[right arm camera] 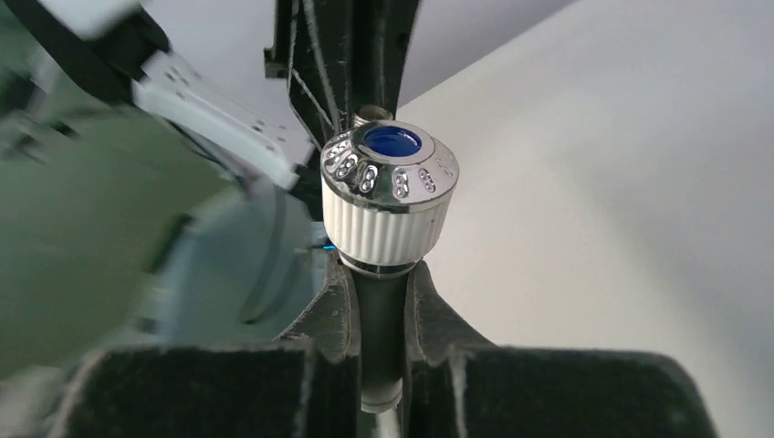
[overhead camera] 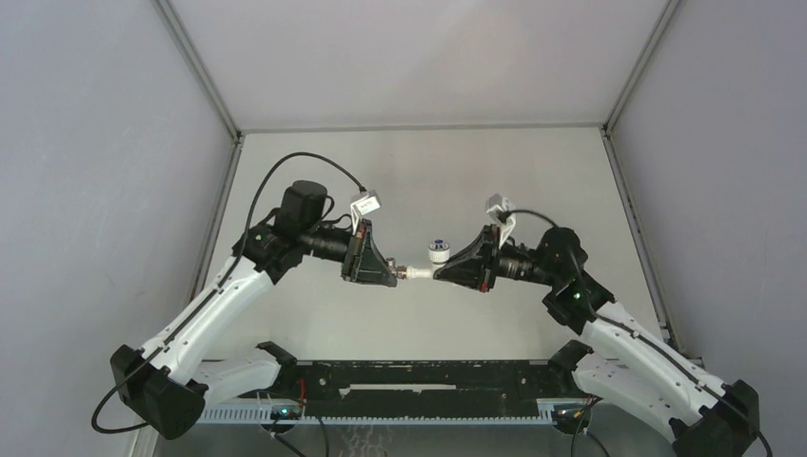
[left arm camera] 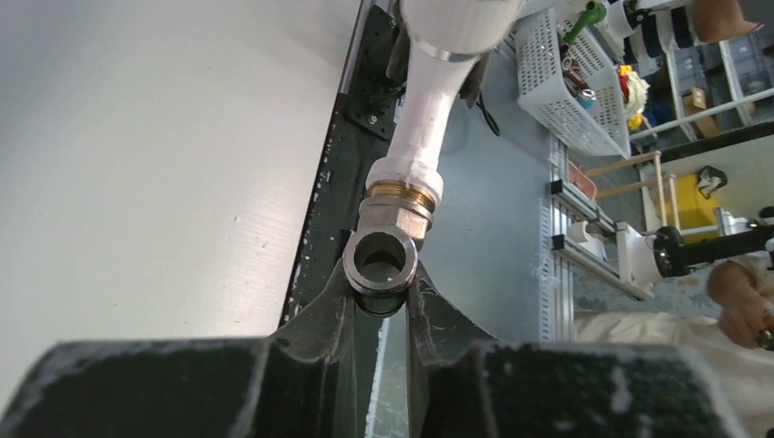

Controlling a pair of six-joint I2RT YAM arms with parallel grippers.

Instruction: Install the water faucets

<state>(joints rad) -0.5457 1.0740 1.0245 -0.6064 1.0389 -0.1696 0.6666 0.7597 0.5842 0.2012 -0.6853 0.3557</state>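
Pale grey walls (overhead camera: 95, 190) are enclosing a light table (overhead camera: 419, 171). From above, the left arm is reaching in from 8 o'clock and the right arm from 4 o'clock, their tips nearly meeting over the middle of the table. The left gripper (overhead camera: 390, 274) is clamping the grey metal fitting (left arm camera: 381, 265) between closed fingers (left arm camera: 326, 318), its open bore facing the wrist camera; a brass threaded collar (left arm camera: 402, 193) is joining that fitting to the white tap piece (left arm camera: 427, 119), which is running off toward 1 o'clock in the left wrist view. The right gripper (right arm camera: 381, 292) is pinching the tap's stem just beneath its ribbed knob (right arm camera: 388, 224); the knob's chrome cap with a blue centre is pointing toward 12 o'clock in the overhead view. Both joined parts are being held in the air above the table, between the two grippers.
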